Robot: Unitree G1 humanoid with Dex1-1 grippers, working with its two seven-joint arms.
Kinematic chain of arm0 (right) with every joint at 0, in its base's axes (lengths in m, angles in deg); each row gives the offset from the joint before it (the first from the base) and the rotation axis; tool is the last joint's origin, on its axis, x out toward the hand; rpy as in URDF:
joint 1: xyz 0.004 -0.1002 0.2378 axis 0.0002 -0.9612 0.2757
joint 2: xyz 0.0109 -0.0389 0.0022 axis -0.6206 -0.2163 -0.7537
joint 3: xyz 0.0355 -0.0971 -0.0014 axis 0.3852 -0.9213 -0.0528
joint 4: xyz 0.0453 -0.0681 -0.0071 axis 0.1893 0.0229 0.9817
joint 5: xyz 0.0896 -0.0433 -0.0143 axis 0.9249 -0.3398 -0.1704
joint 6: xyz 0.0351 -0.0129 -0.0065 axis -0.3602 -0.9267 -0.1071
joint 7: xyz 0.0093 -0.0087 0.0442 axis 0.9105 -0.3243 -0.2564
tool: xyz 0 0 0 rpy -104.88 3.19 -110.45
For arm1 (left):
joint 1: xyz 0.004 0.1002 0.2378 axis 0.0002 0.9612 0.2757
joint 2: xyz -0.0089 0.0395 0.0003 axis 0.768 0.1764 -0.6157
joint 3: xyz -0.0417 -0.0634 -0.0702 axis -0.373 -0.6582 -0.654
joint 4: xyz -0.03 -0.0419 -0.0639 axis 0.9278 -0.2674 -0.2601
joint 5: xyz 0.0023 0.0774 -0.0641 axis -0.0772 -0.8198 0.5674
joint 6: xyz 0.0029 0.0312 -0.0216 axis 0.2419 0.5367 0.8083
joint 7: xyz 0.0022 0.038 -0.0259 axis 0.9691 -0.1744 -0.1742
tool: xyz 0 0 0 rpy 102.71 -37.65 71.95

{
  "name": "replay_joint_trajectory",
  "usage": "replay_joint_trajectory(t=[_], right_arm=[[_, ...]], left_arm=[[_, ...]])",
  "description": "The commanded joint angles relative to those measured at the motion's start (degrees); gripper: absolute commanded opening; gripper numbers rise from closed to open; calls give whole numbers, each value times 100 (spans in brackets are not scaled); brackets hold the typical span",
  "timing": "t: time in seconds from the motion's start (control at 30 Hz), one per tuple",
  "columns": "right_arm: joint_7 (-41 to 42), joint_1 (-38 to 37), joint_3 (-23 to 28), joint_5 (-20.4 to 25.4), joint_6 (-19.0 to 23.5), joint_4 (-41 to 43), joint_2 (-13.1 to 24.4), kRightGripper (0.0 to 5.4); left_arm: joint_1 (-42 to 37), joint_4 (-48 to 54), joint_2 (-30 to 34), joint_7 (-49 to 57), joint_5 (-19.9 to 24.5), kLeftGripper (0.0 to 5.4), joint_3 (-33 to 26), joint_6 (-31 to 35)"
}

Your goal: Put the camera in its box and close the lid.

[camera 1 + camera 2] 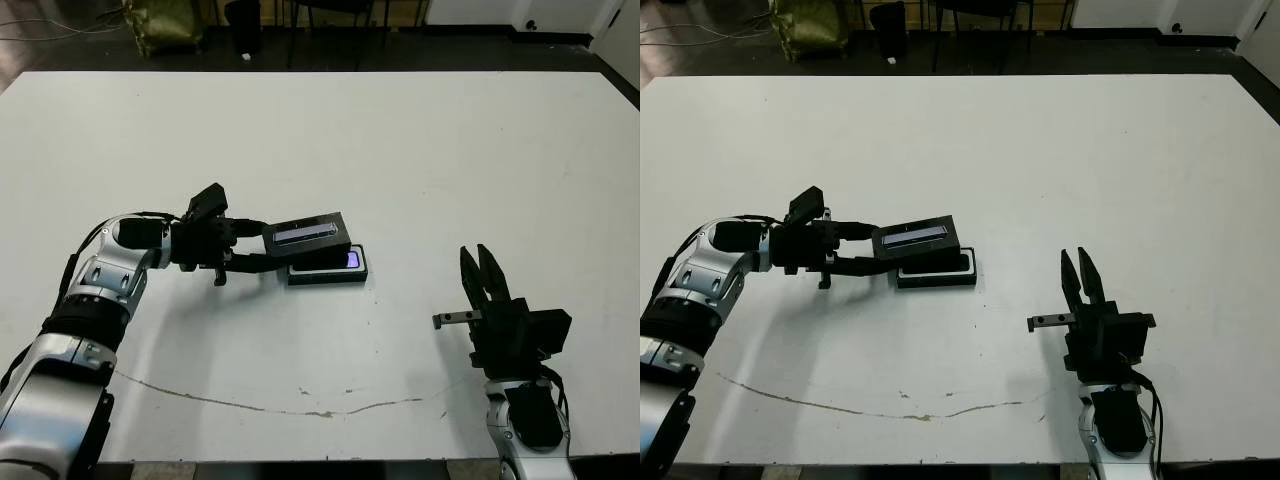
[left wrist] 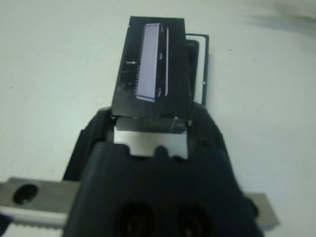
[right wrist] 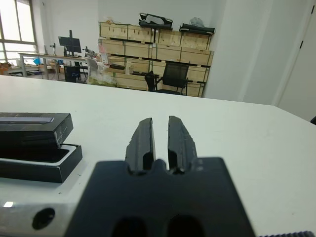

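Observation:
My left gripper (image 1: 262,246) is shut on the lid (image 1: 305,233), a flat black panel with a silvery stripe, gripping it by its left end. The lid hovers tilted over the left part of the box (image 1: 328,270), a shallow black tray on the table. Inside the box lies the camera (image 1: 352,260), of which only the bluish-purple patch at the right end shows past the lid. The left wrist view shows the lid (image 2: 153,74) with the box's white-lined rim (image 2: 200,59) behind it. My right gripper (image 1: 483,268) is shut and empty, pointing forward to the right of the box, well apart from it.
The white table (image 1: 420,150) stretches wide behind and to the right of the box. A thin dark scratch line (image 1: 300,405) runs along the front part. Beyond the far edge are a dark floor, chair legs and a yellowish bag (image 1: 165,25).

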Motion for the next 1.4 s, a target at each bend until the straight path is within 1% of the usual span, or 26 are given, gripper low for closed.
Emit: replay_joint_trajectory(t=[0.03,0.07,0.17,0.2,0.3,0.5,0.6,1.0,1.13,1.2,1.4], right_arm=[[105,-9,59,134,-80,-175,78,0],[113,-5,65,150,-99,-196,74,0],[52,-30,62,104,34,-111,43,0],[52,-25,62,81,-14,-129,54,0],[88,-16,65,102,-74,-174,76,0],[31,-31,49,127,30,-138,1,0],[93,-21,56,168,-42,-175,33,0],[133,-1,70,197,-104,-256,70,0],[105,-14,71,189,-5,-201,63,0],[107,-6,70,179,-51,-217,66,0],[130,20,56,195,-85,-272,67,0]], left_arm=[[-43,-184,-67,-186,59,192,-16,228],[-51,-223,-96,-264,122,192,-51,251],[-145,-406,-177,-593,286,192,-101,417],[-192,-466,-202,-707,312,192,-99,463],[-302,-619,-265,-906,308,192,-94,395],[-431,-889,-375,-1049,241,192,-68,398],[-450,-972,-402,-1066,205,192,-74,263],[-428,-954,-378,-737,-72,192,-14,83],[-441,-982,-381,-738,-88,192,-30,112],[-408,-927,-352,-689,-100,192,-48,5],[-393,-851,-258,-754,-43,192,-105,125]])
